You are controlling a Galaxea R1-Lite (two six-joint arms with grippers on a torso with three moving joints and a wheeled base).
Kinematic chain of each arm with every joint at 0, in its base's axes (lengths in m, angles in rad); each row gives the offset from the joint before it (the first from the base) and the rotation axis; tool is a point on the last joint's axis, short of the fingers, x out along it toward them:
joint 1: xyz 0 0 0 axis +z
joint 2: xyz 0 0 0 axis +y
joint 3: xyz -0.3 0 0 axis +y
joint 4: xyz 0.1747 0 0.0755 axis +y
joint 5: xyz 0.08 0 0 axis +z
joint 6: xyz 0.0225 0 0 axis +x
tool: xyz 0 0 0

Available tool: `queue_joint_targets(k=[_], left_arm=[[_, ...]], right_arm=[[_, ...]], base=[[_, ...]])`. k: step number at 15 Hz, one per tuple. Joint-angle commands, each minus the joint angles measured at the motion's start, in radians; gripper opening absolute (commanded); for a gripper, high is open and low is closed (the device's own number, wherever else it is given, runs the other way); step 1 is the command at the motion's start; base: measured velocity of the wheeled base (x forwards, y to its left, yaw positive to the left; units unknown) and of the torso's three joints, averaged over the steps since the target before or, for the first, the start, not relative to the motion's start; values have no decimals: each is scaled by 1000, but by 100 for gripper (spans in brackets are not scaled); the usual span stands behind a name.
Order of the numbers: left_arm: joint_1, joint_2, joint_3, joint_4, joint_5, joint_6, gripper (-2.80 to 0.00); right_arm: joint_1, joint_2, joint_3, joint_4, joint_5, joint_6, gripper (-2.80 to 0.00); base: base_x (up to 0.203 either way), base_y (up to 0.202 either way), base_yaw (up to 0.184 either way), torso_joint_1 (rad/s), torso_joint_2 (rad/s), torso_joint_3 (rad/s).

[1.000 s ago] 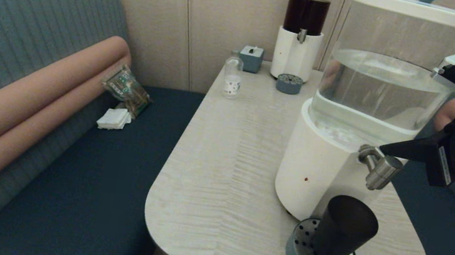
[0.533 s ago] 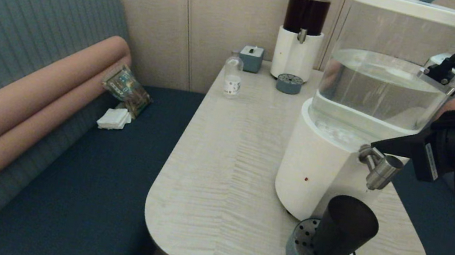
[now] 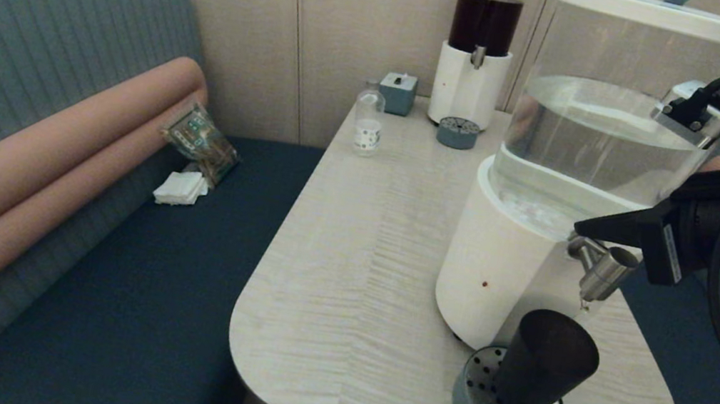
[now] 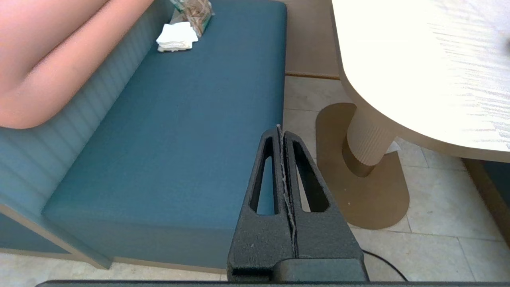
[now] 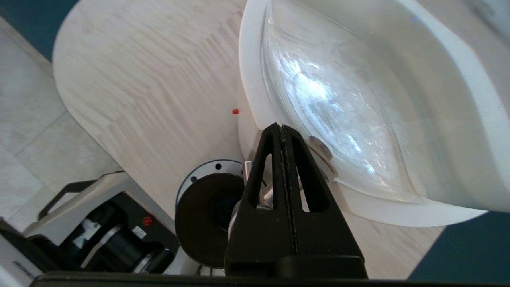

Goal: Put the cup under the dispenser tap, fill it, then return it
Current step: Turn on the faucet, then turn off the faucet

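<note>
Leftward since a second ago, the right hand (image 3: 580, 229), fingers pressed together, now touches the short brushed-metal dispenser tap (image 3: 600, 270), its nozzle pointing down. Directly below the hand, the dark tapered plastic cup (image 3: 545, 363) stands upright, mouth upward.

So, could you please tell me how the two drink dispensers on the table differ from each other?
The near dispenser's tank holds clear water; the far dispenser by the wall holds dark brown liquid. The dark cup stands on the near one's drip tray, while the far one's drip tray holds nothing. The right hand is at the near one's tap. Both have white bases.
</note>
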Motion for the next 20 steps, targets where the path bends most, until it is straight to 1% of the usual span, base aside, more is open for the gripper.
queue_joint_targets(k=[1,7,8,11,12,16,20], left_arm=[[0,2,1,0,-1,-1,-280],[0,2,-1,0,-1,-1,-280],[0,2,1,0,1,-1,-280],[0,2,1,0,1,-1,-280],[0,2,1,0,0,-1,-280],[0,2,1,0,0,-1,-280],[0,2,1,0,1,-1,-280]], right_arm=[[1,-6,2,5,26,-2,-280],[1,-7,-4,-3,29,3,-280],[1,-9,-5,-23,27,4,-280],[-9,-35,-8,-154,27,12,-280],[-10,-46,-7,-166,27,13,-280],[0,-114,20,-146,31,13,-280],[22,-268,56,-83,29,39,-280]], base=[[0,0,0,0,0,0],[0,0,0,0,0,0],[0,0,0,0,0,0],[0,0,0,0,0,0],[0,0,0,0,0,0],[0,0,0,0,0,0],[0,0,0,0,0,0]])
